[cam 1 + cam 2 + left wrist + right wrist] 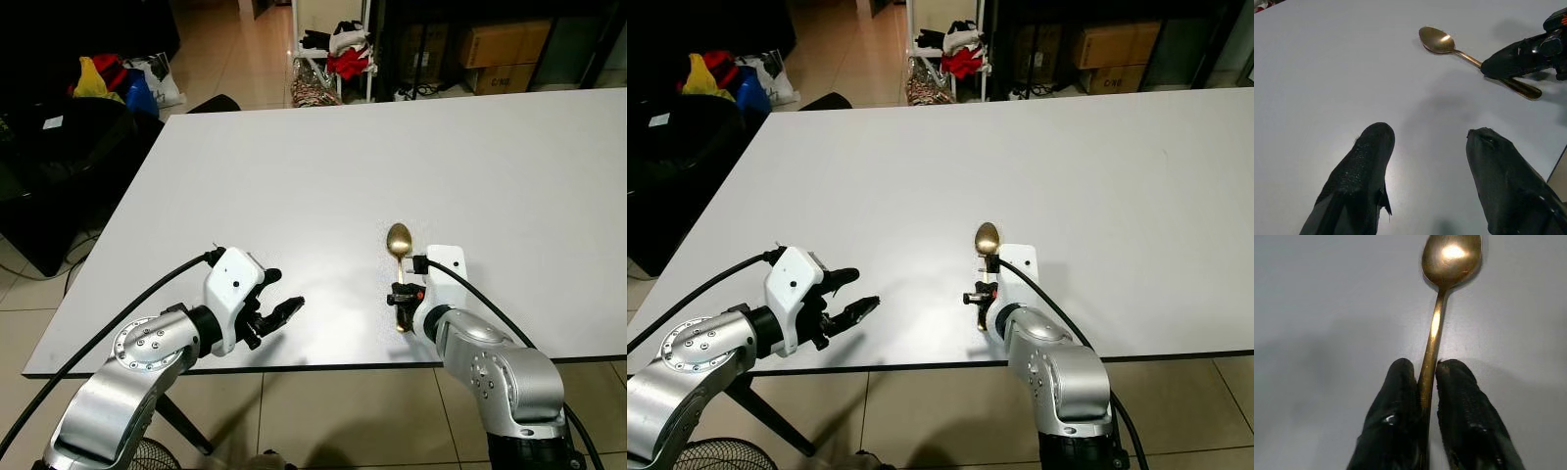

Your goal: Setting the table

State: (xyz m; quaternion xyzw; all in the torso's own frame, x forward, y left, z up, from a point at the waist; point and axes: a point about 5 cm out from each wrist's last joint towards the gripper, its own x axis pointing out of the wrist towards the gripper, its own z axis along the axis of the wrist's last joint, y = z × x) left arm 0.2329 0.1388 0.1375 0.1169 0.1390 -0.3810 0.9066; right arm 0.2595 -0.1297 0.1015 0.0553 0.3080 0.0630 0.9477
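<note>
A gold spoon lies on the white table near its front edge, with the bowl pointing away from me. My right gripper is shut on the spoon's handle, its fingers pressed against both sides. The spoon's bowl rests on the tabletop. My left gripper is open just above the table, to the left of the spoon, and holds nothing. In the left wrist view the spoon lies ahead of the left gripper.
The table's front edge runs just under both wrists. Coloured bags and a dark chair stand on the floor at the left. A rack of clothes and cardboard boxes stand beyond the far edge.
</note>
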